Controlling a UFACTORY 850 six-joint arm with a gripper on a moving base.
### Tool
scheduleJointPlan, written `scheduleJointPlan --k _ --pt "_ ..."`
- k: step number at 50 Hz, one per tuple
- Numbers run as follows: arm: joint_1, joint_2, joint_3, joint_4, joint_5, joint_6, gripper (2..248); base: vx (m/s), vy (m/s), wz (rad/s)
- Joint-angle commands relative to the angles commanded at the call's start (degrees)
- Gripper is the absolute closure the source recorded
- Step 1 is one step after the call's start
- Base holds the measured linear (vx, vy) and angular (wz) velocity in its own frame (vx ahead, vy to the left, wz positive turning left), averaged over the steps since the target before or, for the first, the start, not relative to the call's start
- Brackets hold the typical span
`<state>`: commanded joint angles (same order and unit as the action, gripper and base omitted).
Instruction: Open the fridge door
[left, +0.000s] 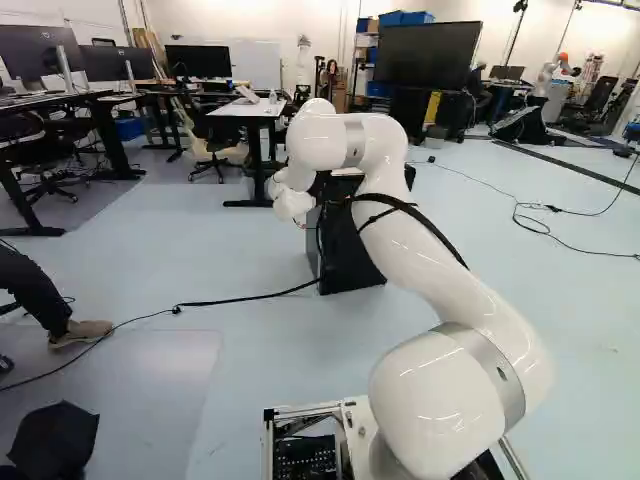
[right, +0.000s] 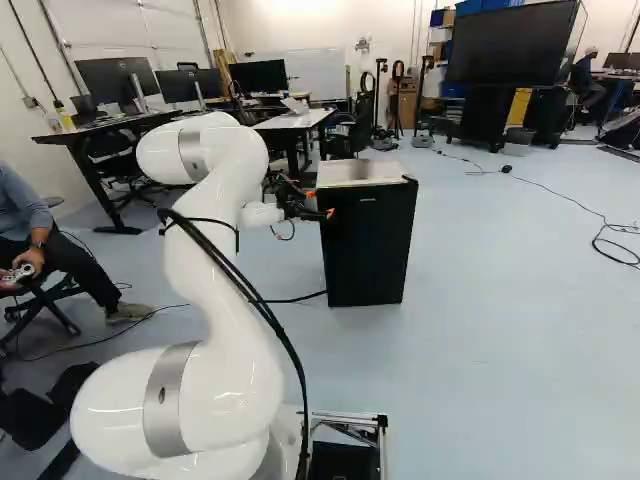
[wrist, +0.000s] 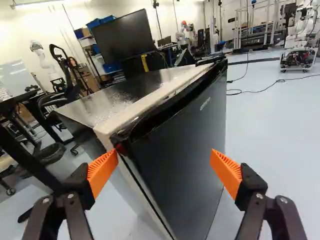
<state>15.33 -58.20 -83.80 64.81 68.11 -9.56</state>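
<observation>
Since the door (wrist: 187, 135) looks shut, step judged: approach. Fridge (right: 368, 235) on floor (right: 500, 310), 12 o'clock from the arm (right: 215, 290); claw (wrist: 164, 165) spread apart, empty. Next, probably: engage door's edge (wrist: 167, 107), pull.

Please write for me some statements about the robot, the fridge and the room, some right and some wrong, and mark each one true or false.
1. The fridge stands upright on the floor. True.
2. The tool is near an upper corner of the fridge door. True.
3. The fridge door is wide open. False: it sits closed against the body.
4. The tool is gripping the door. False: its fingers stand wide apart and grip nothing.
5. The pads of the tool are orange. True.
6. The large dark screen stands between the arm and the fridge. False: it stands beyond the fridge.
</observation>
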Motion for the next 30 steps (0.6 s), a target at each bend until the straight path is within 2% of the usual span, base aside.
scheduleJointPlan --k 15,30 --pt "-0.57 2.78 4.73 0.51 0.00 0.00 3 0.000 0.000 0.000" --pt "-0.51 6.27 10.73 6.75 -0.70 0.00 3 -0.004 -0.001 -0.007"
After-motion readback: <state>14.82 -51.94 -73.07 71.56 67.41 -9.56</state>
